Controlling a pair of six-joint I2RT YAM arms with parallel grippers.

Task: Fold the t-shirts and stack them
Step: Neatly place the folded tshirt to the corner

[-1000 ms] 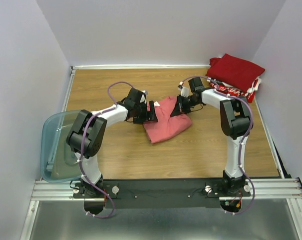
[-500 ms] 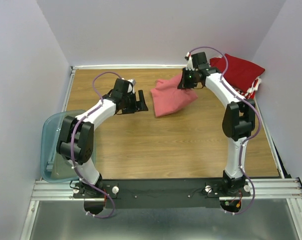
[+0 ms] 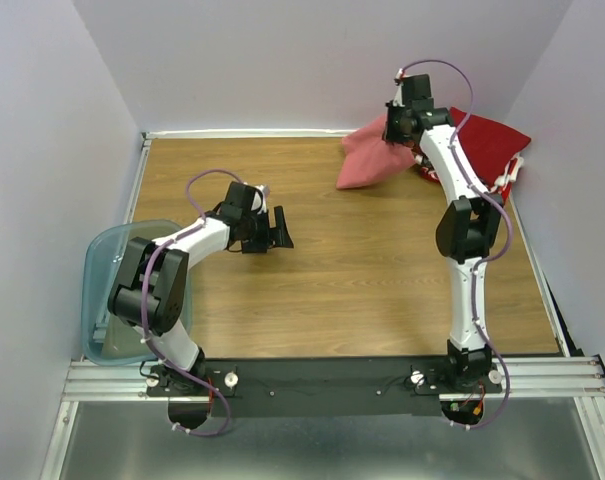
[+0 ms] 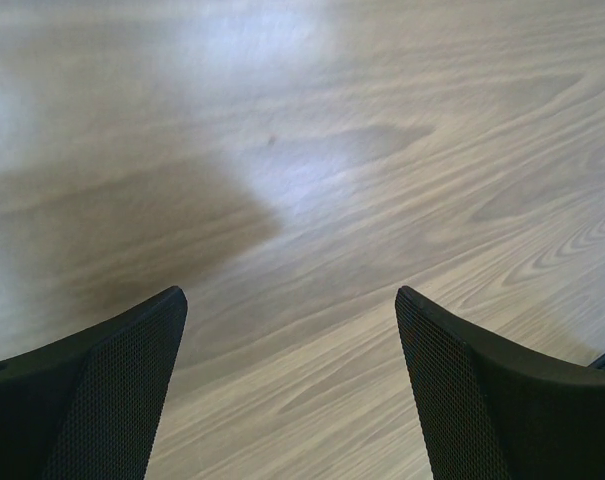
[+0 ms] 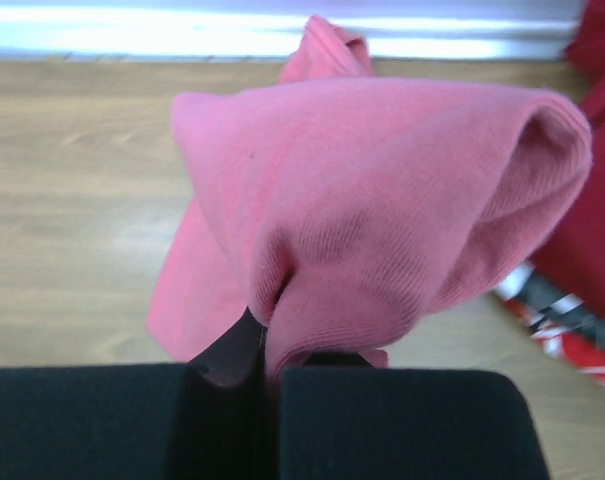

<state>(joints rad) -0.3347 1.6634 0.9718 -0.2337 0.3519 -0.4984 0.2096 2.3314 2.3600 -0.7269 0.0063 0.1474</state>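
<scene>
overhead cam, R wrist close on t-shirt (image 5: 382, 200)

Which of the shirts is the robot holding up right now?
The salmon-pink shirt: it hangs pinched in the right claw, while the dark red shirt and the red printed shirt lie stacked in the far right corner.

The pink shirt (image 5: 382, 200) bunches over the spot where the right gripper (image 5: 269, 345) pinches it, so the tips do not show. From above, the right arm (image 3: 452, 170) hides part of the red shirt (image 3: 487, 140). The printed shirt (image 3: 506, 180) lies under that one. Only its edge peeks out, and the print is too small to read. The left arm (image 3: 167, 270) hides part of the bin (image 3: 102, 300). The bottom edge of the left wrist view cuts off the left gripper (image 4: 290, 300).
</scene>
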